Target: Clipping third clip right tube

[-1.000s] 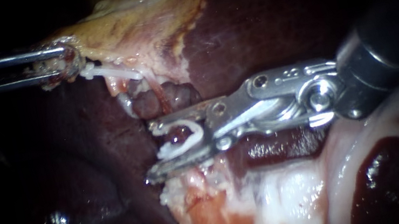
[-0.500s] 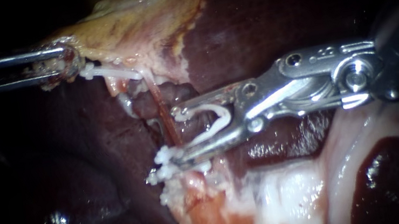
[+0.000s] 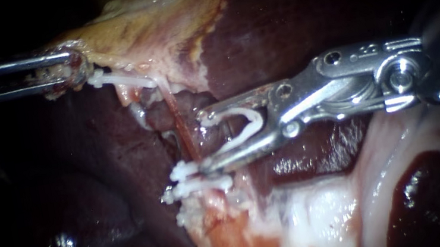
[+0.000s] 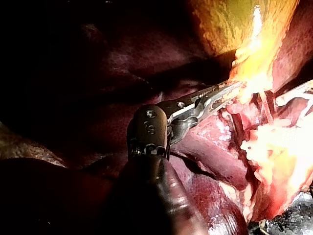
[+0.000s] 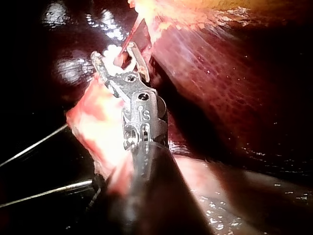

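R instrument (image 3: 202, 142) nearest, jaws apart, holding open white clip (image 3: 239, 129) btwn both, tips just beside right tube (image 3: 181, 127), two set clips (image 3: 201, 186) on tube lower down, farther back L instrument (image 3: 75, 70) jaws clamped on gallbladder (image 3: 154, 26) edge, liver (image 3: 286, 21) behind.

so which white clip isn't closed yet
The clip in the right instrument's jaws, a wide loop beside the tube; the two clips by its tip are pinched flat.

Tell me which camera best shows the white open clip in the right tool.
The endoscope view: the white V-shaped plastic clip shows whole, cradled in the pincer of the right instrument beside the reddish tube. The right wrist view catches only a pale sliver; in the left wrist view glare hides it.
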Controlling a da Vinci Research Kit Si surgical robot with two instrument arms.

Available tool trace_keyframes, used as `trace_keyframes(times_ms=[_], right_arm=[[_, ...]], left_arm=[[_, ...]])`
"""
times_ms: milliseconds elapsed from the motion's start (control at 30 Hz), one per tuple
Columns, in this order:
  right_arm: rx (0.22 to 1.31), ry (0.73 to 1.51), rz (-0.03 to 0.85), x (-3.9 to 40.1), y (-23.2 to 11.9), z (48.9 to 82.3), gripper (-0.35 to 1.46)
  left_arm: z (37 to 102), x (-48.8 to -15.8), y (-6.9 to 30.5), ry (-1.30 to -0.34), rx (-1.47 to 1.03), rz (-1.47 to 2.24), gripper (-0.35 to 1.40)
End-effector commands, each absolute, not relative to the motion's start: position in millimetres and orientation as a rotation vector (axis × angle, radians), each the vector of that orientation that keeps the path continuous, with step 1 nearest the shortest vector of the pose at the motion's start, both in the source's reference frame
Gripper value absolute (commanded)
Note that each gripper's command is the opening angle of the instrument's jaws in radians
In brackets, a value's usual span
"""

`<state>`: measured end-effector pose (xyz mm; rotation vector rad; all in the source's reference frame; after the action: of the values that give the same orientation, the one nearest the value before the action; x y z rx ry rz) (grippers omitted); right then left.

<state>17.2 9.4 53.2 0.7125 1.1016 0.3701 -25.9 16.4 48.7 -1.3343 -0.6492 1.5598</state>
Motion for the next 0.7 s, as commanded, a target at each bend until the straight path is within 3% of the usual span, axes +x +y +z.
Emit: trace_keyframes(times_ms=[33,700], right_arm=[[0.715,1.102,0.377,17.2,9.4,53.5,0.48],[0.713,1.125,0.427,21.6,8.5,57.4,0.5]], left_arm=[[48.7,-25.9,16.4,-0.649,-1.334,1.56,-0.35],[48.8,-25.9,16.4,-0.648,-1.334,1.56,-0.35]])
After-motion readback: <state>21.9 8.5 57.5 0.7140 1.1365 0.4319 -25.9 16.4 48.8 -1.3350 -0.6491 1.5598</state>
